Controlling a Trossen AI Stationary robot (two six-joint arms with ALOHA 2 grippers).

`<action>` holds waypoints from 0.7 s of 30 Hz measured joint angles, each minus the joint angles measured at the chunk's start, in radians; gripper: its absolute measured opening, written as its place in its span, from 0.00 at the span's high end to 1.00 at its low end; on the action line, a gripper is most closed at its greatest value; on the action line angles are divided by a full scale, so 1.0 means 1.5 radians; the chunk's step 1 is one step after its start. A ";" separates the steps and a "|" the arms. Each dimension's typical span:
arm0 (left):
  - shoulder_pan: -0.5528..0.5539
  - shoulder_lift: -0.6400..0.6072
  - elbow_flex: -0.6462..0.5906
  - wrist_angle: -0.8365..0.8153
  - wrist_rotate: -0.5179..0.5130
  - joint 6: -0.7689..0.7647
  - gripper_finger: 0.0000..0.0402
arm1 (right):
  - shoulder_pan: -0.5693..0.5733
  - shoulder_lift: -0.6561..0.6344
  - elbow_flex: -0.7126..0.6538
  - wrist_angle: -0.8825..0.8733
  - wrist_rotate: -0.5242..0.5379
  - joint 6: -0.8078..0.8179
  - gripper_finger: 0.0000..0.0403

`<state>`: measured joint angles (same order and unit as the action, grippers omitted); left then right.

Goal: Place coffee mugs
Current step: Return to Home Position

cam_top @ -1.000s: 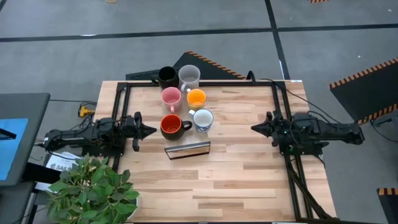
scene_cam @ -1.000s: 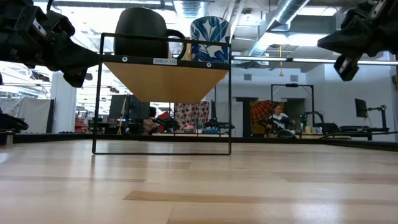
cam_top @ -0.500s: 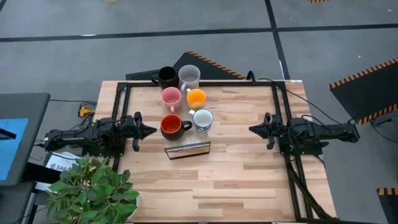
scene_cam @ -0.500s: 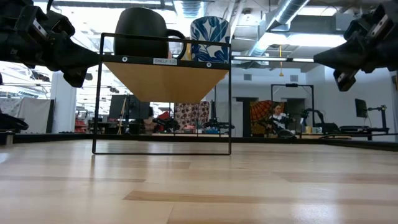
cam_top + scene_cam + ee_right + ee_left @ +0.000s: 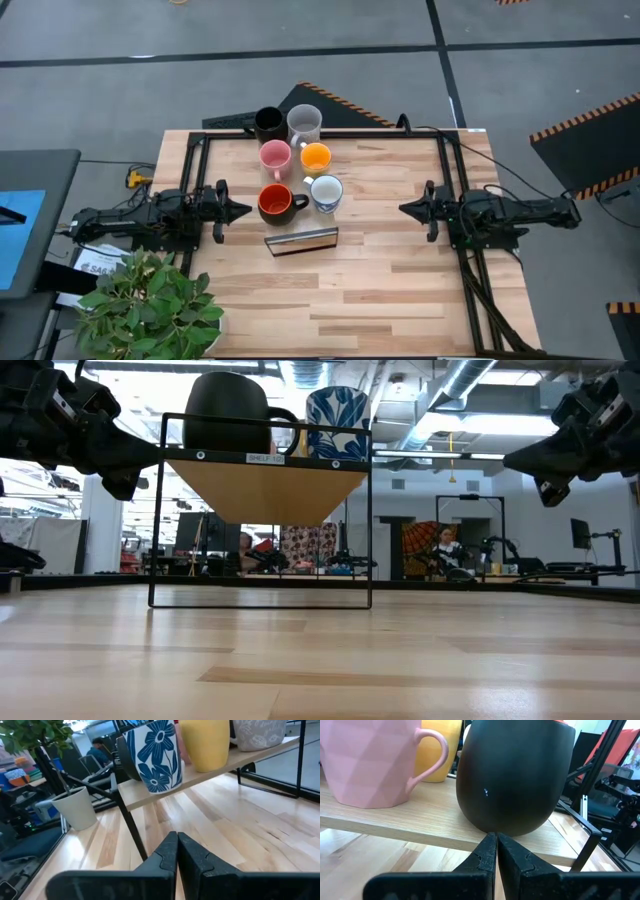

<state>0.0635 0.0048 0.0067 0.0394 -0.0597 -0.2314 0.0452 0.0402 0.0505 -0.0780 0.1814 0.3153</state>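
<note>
now right tool (image 5: 404,209) lower (slightly inward)

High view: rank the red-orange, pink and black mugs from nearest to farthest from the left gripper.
1. The red-orange mug, front row, just beside the left gripper.
2. The pink mug, middle row.
3. The black mug, back row.

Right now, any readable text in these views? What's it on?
"SHELF", followed by characters too small to read: white label on the shelf's front edge.
White sticker beside the plant: print too small to read.
Nothing else is legible.
</note>
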 joint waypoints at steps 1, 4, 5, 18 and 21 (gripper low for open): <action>0.000 0.000 0.000 0.000 0.000 0.000 1.00 | 0.000 0.000 0.000 0.000 0.000 0.000 0.91; 0.000 0.000 0.000 0.000 0.000 0.000 1.00 | 0.000 0.000 0.000 0.000 0.000 -0.001 0.90; 0.000 0.000 0.000 0.000 0.000 0.000 1.00 | 0.000 0.000 0.000 -0.001 0.000 -0.001 0.90; 0.000 -0.003 0.000 0.000 0.000 0.000 1.00 | 0.009 -0.025 -0.005 0.033 0.000 -0.001 0.90; 0.000 -0.002 0.000 0.000 0.000 0.000 1.00 | 0.007 -0.022 -0.005 0.030 0.000 -0.001 0.90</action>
<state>0.0635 0.0017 0.0065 0.0391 -0.0595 -0.2314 0.0563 0.0072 0.0435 -0.0324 0.1820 0.3134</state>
